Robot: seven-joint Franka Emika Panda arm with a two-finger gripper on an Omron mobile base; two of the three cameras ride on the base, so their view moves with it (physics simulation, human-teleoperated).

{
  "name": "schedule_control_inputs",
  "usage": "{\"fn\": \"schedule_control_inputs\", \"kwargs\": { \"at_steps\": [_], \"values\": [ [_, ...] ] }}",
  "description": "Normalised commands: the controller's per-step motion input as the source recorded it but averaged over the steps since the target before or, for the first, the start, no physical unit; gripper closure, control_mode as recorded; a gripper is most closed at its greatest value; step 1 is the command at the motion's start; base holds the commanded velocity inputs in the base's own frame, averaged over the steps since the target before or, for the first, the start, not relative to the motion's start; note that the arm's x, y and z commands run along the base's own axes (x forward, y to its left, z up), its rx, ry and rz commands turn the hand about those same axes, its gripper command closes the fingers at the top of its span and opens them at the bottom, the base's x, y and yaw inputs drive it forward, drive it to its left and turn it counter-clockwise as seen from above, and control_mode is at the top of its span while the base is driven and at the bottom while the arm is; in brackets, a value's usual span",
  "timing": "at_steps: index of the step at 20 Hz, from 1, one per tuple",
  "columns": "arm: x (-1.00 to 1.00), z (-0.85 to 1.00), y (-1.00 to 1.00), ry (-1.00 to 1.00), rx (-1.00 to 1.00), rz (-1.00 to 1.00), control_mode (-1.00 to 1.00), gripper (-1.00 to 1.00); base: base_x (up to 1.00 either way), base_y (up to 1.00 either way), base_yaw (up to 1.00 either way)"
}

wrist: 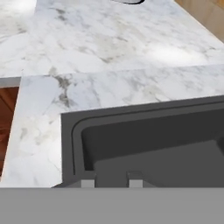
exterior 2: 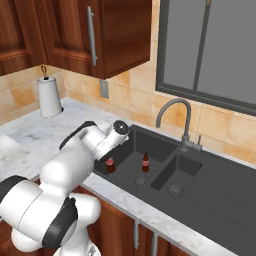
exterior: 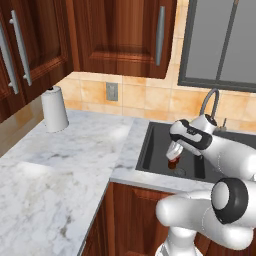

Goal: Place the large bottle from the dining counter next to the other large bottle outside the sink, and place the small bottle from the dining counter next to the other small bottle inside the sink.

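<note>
The arm reaches from the lower edge of both base views down into the dark sink (exterior 2: 210,200), its end effector (exterior 2: 110,161) lowered over the left basin. In the right base view a small bottle (exterior 2: 110,165), dark brown with a red label, shows upright in the basin directly under the end effector, at centre-left of the frame. The jaws are drawn nearly together; the neck of this bottle sits right at them, but the arm hides the contact, so I cannot tell whether they are clamped on it. In the left base view the end effector (exterior: 173,156) shows at centre-right, with a bit of the brown and red bottle (exterior: 173,163) just below it.

A second small bottle (exterior 2: 145,162) of the same look stands upright in the same basin, near the first and to its right in the right base view, close to the round drain (exterior 2: 141,181). The grey faucet (exterior 2: 176,119) arches over the sink's back edge.

In the hand view the two light grey fingertips (wrist: 135,180) rise at the bottom, close together, in front of the basin's rounded corner and the marble surface (wrist: 109,57) beyond.

A paper towel roll (exterior: 54,109) stands on the surface at upper left in the left base view, well apart from the sink.
</note>
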Motion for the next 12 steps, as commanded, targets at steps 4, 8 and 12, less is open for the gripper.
{"fn": "schedule_control_inputs", "kwargs": {
  "at_steps": [4,8,12],
  "values": [
    [0.17,-0.19,-0.02,0.01,0.02,0.02,-1.0,1.0,0.0,0.0,0.0],
    [0.21,-0.22,0.01,0.0,0.0,0.01,-1.0,1.0,0.0,0.0,0.0],
    [0.21,-0.2,0.02,0.0,0.0,0.01,-1.0,1.0,0.0,0.0,0.0]
  ]
}}
